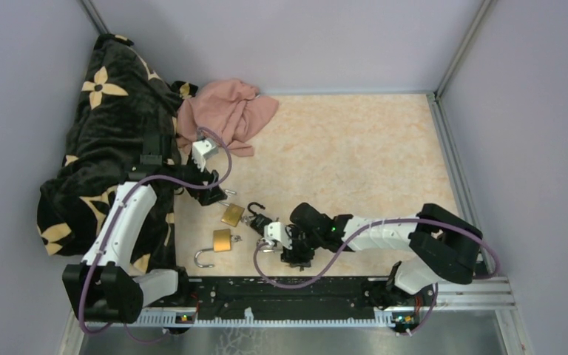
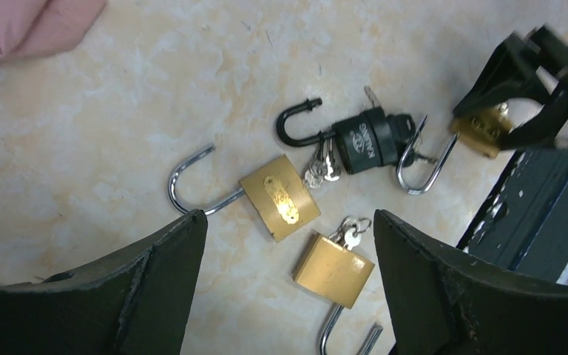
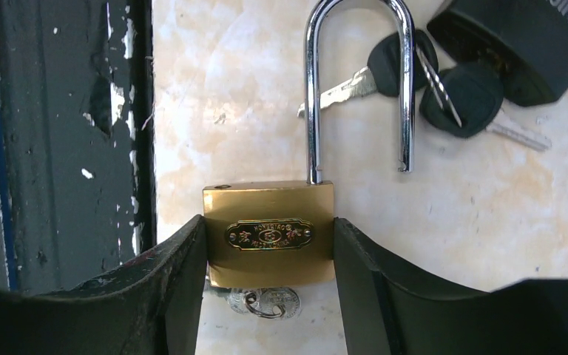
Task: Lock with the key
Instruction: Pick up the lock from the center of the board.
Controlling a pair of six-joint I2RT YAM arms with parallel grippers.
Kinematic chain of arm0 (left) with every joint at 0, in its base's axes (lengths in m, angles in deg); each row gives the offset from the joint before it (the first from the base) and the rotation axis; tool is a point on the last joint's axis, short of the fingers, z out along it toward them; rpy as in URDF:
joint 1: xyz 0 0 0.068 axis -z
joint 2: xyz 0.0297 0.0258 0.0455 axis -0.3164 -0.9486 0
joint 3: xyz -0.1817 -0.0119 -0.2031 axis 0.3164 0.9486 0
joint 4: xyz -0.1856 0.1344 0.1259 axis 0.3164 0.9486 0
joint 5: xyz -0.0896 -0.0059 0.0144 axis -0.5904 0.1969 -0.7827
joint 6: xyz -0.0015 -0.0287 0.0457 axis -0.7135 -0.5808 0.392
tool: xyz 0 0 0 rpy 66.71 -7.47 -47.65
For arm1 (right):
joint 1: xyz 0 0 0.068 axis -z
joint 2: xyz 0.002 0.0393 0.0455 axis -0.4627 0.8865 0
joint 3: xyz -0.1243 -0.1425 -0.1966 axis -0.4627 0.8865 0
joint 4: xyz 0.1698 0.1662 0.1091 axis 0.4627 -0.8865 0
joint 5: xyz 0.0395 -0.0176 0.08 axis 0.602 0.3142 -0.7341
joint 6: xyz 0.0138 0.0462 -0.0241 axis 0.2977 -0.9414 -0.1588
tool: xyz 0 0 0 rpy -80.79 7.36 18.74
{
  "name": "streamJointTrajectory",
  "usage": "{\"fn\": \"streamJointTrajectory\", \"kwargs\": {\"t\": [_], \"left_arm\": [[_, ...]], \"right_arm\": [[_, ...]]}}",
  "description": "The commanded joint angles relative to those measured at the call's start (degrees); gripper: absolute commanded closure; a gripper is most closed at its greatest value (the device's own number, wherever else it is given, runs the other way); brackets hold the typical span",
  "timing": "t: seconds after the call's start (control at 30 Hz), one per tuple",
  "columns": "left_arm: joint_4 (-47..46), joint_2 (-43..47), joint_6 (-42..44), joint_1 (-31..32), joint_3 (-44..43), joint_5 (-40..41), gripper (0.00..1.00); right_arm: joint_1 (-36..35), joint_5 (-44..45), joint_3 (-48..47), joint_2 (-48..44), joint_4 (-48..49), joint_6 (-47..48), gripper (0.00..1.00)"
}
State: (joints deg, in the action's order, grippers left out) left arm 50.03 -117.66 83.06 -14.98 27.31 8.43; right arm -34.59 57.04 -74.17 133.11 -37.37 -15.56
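Observation:
My right gripper [image 3: 269, 223] is shut on the body of a brass padlock [image 3: 269, 201], low on the table by the dark front rail. Its steel shackle [image 3: 355, 81] is open, with one leg free of the body. A key ring [image 3: 266, 302] hangs from its underside. My left gripper [image 2: 288, 220] is open and empty above two other brass padlocks, one [image 2: 334, 270] with keys and one [image 2: 279, 197] with an open shackle. A black padlock [image 2: 370, 140] with black-headed keys [image 3: 458, 96] lies between the grippers. In the top view the right gripper [image 1: 275, 238] is near the table's front middle.
A black and gold blanket [image 1: 111, 140] covers the table's left side. A pink cloth [image 1: 225, 111] lies at the back left. The dark front rail [image 3: 59, 140] runs just beside the held padlock. Grey walls enclose the table.

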Motion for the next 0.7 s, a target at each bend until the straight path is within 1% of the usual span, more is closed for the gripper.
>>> {"fn": "streamJointTrajectory", "kwargs": {"t": [0.0,0.07,0.13,0.23,0.3,0.33,0.4,0.47,0.53,0.6,0.67], "left_arm": [[4.4,2.22,12.96,1.36,4.79,2.66,0.16],[4.77,1.48,13.29,3.87,5.81,3.95,0.22],[5.34,-0.19,12.87,8.04,6.03,4.25,0.28],[6.64,-4.11,12.55,17.58,5.14,8.37,0.28],[8.25,-7.45,12.89,22.5,4.03,10.32,0.3],[9.51,-8.85,14.0,24.08,3.44,10.01,0.31],[12.59,-11.38,17.04,25.66,1.66,7.34,0.32],[14.56,-13.17,19.46,25.96,-0.65,3.93,0.32],[15.84,-14.75,20.34,25.97,-3.08,1.38,0.29],[16.27,-14.72,22.03,25.98,-4.43,-0.11,0.28],[14.81,-11.85,25.48,25.98,-3.21,-0.87,0.27]], "right_arm": [[0.15,1.29,4.85,-7.0,15.14,-5.67,1.0],[0.71,1.37,6.83,-8.47,18.78,-7.12,1.0],[1.5,1.13,8.41,-9.59,22.21,-8.78,1.0],[2.9,-0.58,10.06,-10.69,24.75,-10.69,1.0],[3.45,-0.99,10.75,-10.9,25.44,-11.46,1.0],[3.56,-1.04,10.97,-10.9,25.65,-11.85,1.0],[3.68,-0.84,11.61,-10.88,26.59,-12.89,1.0],[3.74,-0.76,12.65,-11.15,28.23,-14.11,1.0],[3.87,-0.66,13.75,-11.66,30.08,-15.24,1.0],[4.16,-0.74,14.84,-12.32,32.08,-16.48,1.0],[4.67,-1.34,15.87,-13.03,33.62,-17.28,1.0]]}}
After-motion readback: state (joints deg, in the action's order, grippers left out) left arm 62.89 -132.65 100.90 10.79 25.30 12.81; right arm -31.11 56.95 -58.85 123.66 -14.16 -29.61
